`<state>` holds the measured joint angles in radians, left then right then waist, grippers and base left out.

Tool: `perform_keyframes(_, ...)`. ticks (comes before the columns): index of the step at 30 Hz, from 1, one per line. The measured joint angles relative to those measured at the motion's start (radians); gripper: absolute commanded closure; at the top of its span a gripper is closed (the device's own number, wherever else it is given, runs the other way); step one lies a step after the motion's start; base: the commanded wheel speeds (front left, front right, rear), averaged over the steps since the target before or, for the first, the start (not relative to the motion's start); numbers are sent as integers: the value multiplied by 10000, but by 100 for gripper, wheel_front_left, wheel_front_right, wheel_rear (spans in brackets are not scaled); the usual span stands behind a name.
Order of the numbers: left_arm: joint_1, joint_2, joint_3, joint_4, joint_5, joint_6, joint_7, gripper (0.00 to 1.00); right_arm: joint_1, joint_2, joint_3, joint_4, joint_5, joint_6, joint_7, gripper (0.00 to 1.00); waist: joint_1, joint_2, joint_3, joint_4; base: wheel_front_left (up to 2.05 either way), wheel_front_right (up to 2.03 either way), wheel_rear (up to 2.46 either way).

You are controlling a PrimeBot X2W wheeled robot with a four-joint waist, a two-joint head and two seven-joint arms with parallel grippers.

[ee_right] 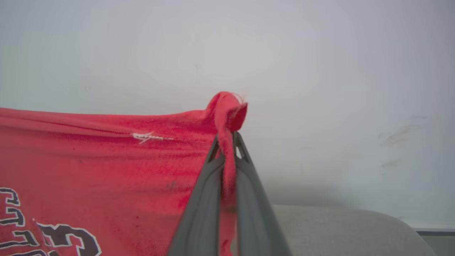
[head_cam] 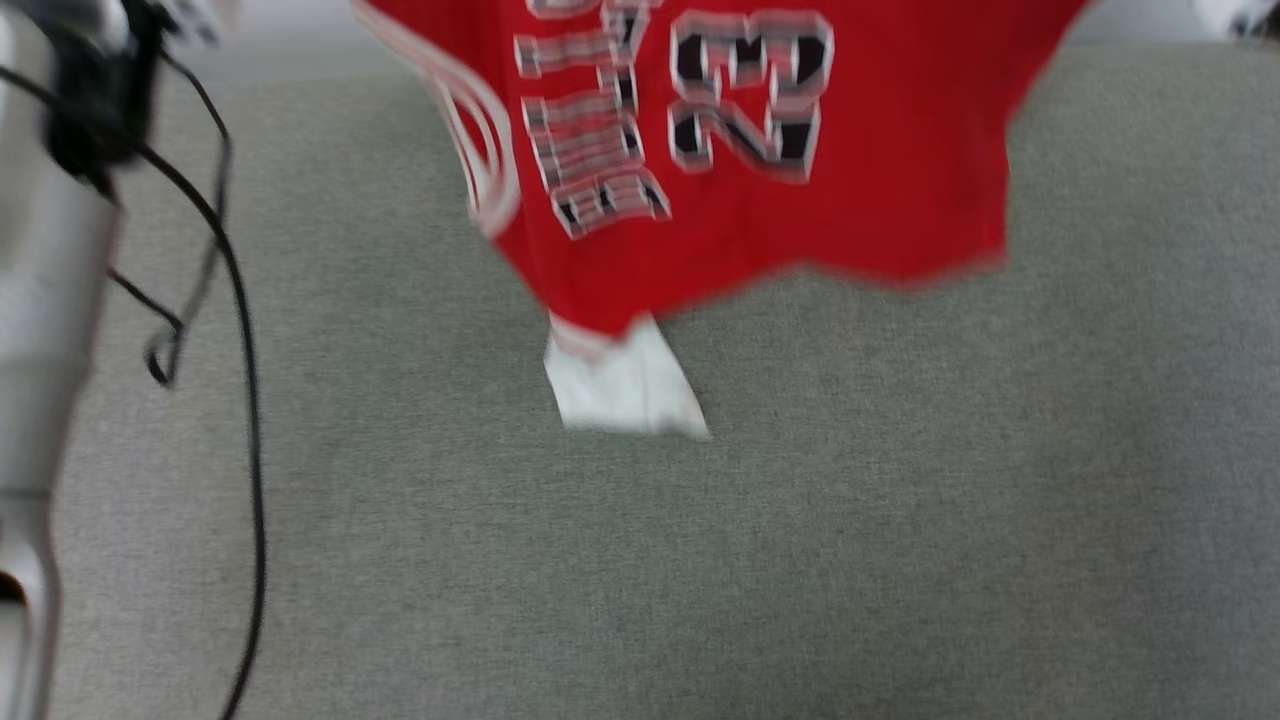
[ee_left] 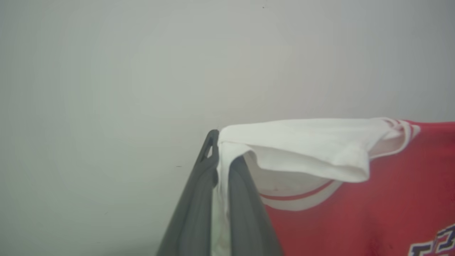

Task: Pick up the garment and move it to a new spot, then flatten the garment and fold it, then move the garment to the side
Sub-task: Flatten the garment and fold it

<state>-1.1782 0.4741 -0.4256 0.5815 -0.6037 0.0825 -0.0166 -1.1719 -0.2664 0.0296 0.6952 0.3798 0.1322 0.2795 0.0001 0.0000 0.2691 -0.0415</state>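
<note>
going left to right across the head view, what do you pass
pale arm → black cable → then the jersey: striped trim → block letters → number → plain red cloth

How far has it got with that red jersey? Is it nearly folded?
Not nearly. Picking up looks done: the left gripper pinches a white edge and the right gripper a red corner, with the garment stretched between them, hanging over the grey surface. That carry is what is in hand. Laying it down, flattening, folding and moving it aside are all left; no fold shows yet.
</note>
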Motion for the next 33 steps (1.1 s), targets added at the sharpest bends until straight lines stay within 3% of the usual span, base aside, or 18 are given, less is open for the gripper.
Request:
perform_keyframes(9,-3094,351,59,1129,571,-33,40,100,-3033,579,-270,853,-439,0,-1241,100,0,0,805,-353,0,0,0)
perform_keyframes(17,-4939,449,71,1908,738,-54,261,100,-5019,984,-579,1906,-616,0,-1898,100,1,0,2248,-362,0,0,0)
perform_keyframes(27,-4714,159,247,3187,90,-732,84,100,-5185,1039,155,3035,-518,-2,-2228,100,3,0,3694,-258,0,0,0)
perform_keyframes(33,-3451,-86,366,3789,-449,-1346,-182,100,-3993,876,1118,3244,44,-2,-2295,100,2,-1,3773,-114,0,0,0)
